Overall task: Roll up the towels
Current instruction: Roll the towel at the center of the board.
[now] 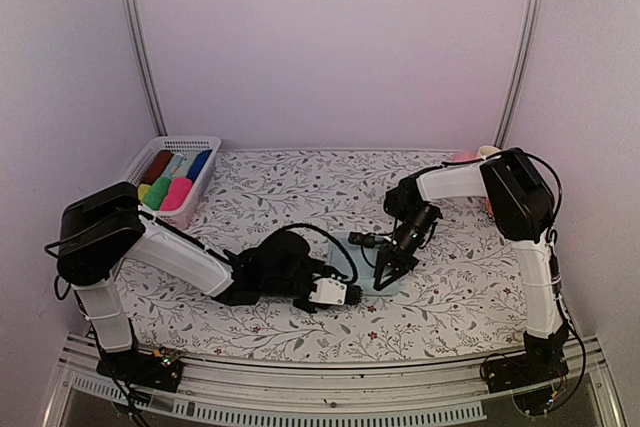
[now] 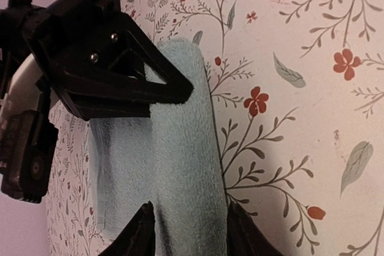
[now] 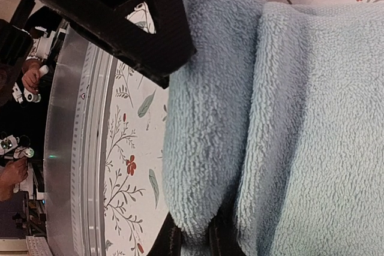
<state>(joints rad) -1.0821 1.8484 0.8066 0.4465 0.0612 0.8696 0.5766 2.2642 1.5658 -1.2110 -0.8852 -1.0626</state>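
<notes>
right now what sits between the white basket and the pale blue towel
Floral tablecloth and part of the left arm between the white plastic basket and the pale blue terry towel, seen from the top view.

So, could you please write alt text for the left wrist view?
A pale blue terry towel lies partly rolled on a floral tablecloth, its thick rolled edge between the left claw's two dark fingertips. The right claw, black and pointed, presses on the towel from the upper left.

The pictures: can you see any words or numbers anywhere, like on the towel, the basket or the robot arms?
No words or numbers can be read in any view.
The pale blue towel is plain.
The tablecloth has only leaves and flowers.
The white basket shows no label.
The arms carry no readable marks.
</notes>
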